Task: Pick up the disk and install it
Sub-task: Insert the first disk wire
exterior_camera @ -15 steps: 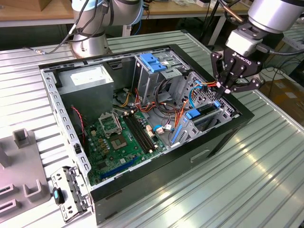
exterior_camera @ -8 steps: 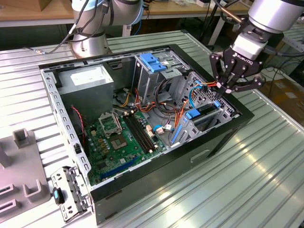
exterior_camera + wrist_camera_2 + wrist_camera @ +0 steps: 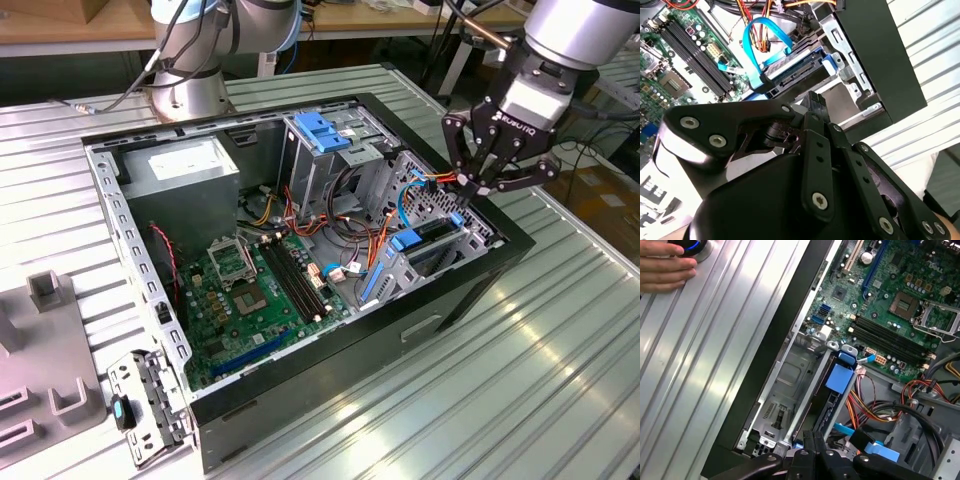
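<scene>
Exterior view: gripper (image 3: 477,187) over the drive bay (image 3: 428,205), fingers pinched together.
I see the fingers (image 3: 813,102) closed tip to tip with nothing between them, right at the end of the disk (image 3: 432,233). The disk sits on edge in its slot in the bay by the open computer case's (image 3: 300,400) side wall, blue rails showing; whether the tips touch it I cannot tell.
</scene>
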Motion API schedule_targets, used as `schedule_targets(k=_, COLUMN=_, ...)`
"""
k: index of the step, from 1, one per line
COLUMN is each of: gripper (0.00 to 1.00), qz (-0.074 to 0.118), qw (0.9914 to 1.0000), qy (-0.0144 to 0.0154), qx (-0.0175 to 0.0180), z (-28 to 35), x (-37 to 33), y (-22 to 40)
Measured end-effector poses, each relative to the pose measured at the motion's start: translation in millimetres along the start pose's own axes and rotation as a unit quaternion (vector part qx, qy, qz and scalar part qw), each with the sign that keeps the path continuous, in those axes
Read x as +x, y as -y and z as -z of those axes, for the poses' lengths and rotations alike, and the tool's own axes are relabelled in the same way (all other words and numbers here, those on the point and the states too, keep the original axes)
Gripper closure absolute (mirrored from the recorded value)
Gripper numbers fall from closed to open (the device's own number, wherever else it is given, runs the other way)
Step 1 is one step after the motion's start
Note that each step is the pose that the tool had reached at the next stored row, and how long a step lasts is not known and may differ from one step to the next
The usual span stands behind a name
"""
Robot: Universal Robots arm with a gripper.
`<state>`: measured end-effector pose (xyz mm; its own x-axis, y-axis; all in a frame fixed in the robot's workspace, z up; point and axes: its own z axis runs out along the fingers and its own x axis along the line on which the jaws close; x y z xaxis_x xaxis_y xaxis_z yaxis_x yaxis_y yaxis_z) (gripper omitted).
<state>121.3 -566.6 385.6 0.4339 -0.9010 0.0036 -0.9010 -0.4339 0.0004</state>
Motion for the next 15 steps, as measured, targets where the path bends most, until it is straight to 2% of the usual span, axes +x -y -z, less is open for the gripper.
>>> schedule_targets(k=15, gripper=0.88, qz=0.023, qw=0.99972, qy=0.0, qx=0.0001, z=-0.2, x=0.3, y=10.2)
